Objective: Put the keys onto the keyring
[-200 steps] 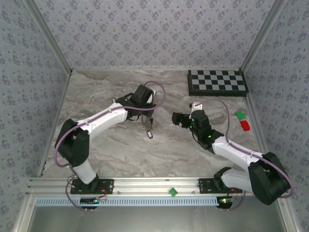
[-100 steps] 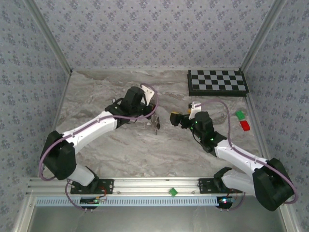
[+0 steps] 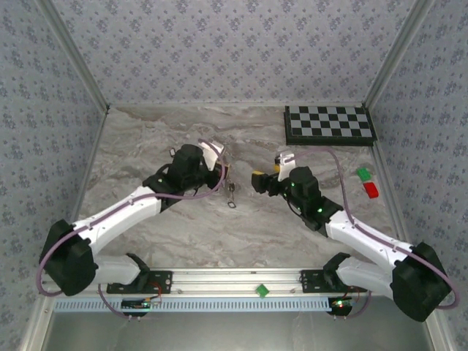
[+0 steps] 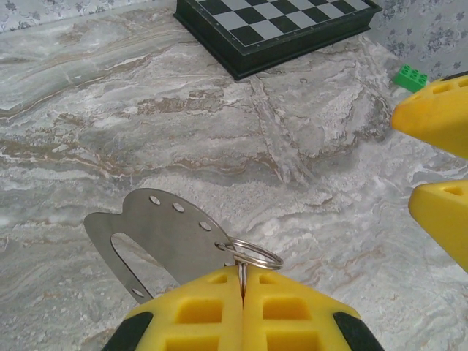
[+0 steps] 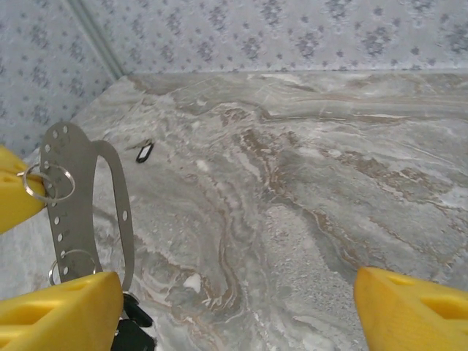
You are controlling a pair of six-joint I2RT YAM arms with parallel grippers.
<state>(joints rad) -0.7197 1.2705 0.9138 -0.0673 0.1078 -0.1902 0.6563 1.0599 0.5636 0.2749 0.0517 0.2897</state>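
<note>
My left gripper (image 4: 243,281) is shut on the keyring (image 4: 252,256), a thin wire loop threaded through a hole in a flat steel plate (image 4: 161,234). In the top view the left gripper (image 3: 219,175) holds the plate (image 3: 232,191) hanging above the table's middle. In the right wrist view the plate (image 5: 73,190) hangs at the left with the keyring (image 5: 47,183) at its top and dark keys (image 5: 135,325) at its bottom end. One more key (image 5: 144,151) lies on the table beyond. My right gripper (image 5: 234,292) is open, its left finger (image 5: 58,314) close beside the plate's lower end. From above, the right gripper (image 3: 256,183) sits just right of the plate.
A checkerboard (image 3: 329,124) lies at the back right. A green brick (image 3: 363,174) and a red brick (image 3: 372,189) sit by the right wall. A small green piece (image 3: 261,290) rests on the front rail. Patterned walls enclose the marble table (image 3: 183,227).
The left arm has swung lower and to the left while its gripper keeps the plate near the table's middle. The right gripper has moved left, closer to the plate.
</note>
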